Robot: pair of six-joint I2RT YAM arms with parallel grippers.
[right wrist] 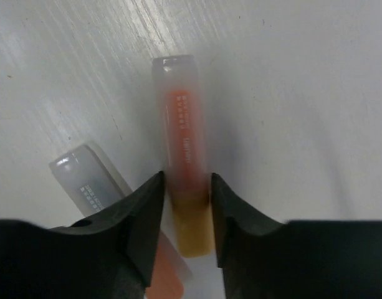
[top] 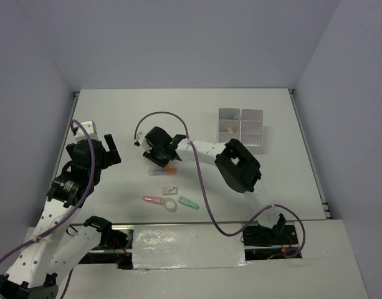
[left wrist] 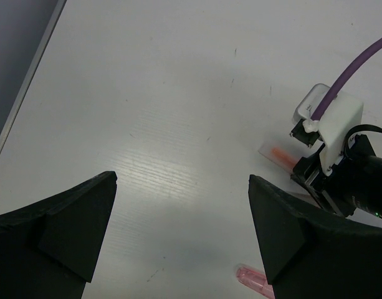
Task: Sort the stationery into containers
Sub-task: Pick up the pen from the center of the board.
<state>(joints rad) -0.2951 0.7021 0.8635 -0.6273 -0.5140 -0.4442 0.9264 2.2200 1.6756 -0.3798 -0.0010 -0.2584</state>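
The right gripper (right wrist: 186,180) is lowered to the desk (top: 116,112) near its middle, its two fingers pressed against either side of an orange highlighter (right wrist: 181,118) that lies flat there. A second highlighter (right wrist: 91,180) with a cloudy cap lies just beside it, partly under one finger. Nearer the arm bases sit a small white eraser (top: 171,189), a pink piece (top: 152,199), a clear ring (top: 170,204) and a green piece (top: 189,202). The white compartment box (top: 241,124) stands well apart at the far right. The left gripper (left wrist: 181,180) hangs spread wide over bare desk, holding nothing.
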